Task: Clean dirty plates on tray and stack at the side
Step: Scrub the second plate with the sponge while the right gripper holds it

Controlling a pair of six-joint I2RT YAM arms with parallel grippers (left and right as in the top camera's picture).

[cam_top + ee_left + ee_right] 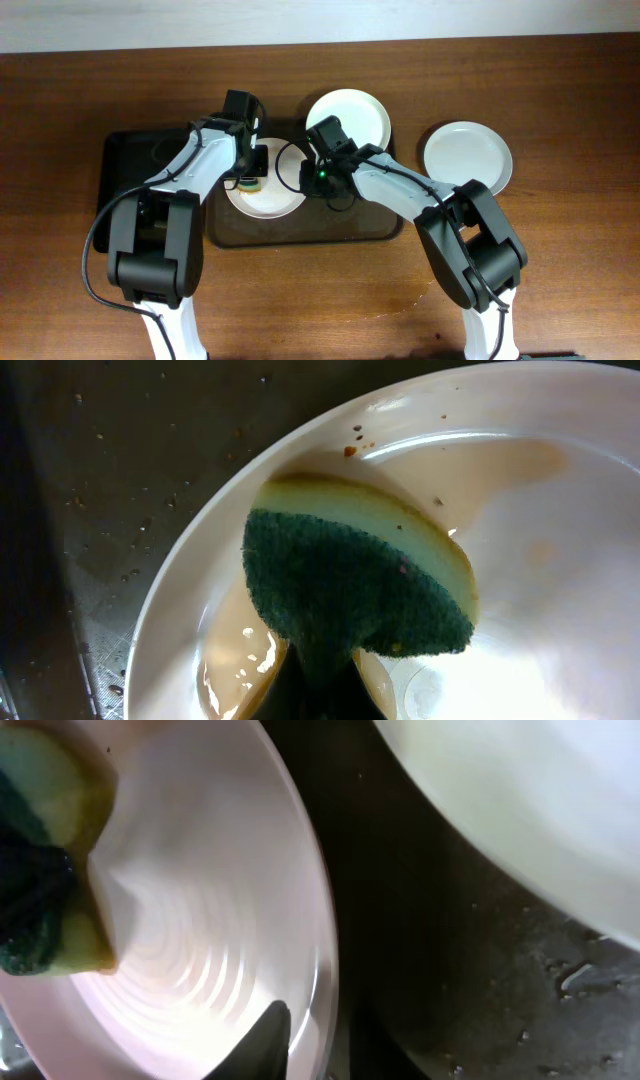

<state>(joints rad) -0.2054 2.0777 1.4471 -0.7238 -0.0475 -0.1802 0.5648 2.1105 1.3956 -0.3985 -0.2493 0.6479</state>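
A white plate (268, 199) lies on the brownish tray (300, 232). My left gripper (250, 172) is shut on a green-and-yellow sponge (350, 580) and presses it onto this plate (560, 560), which has small orange-brown specks near its rim. My right gripper (318, 176) is closing on the plate's right rim (320, 970), one finger inside and one outside. The sponge also shows in the right wrist view (45, 900). A second white plate (348, 115) sits at the tray's far edge. A third white plate (467, 156) lies on the table to the right.
A smaller black tray (128, 165) lies left of the brownish tray. The tray floor (150, 460) is wet with crumbs. The second plate's rim (520, 810) is close to my right gripper. The wooden table (560, 280) surrounds everything.
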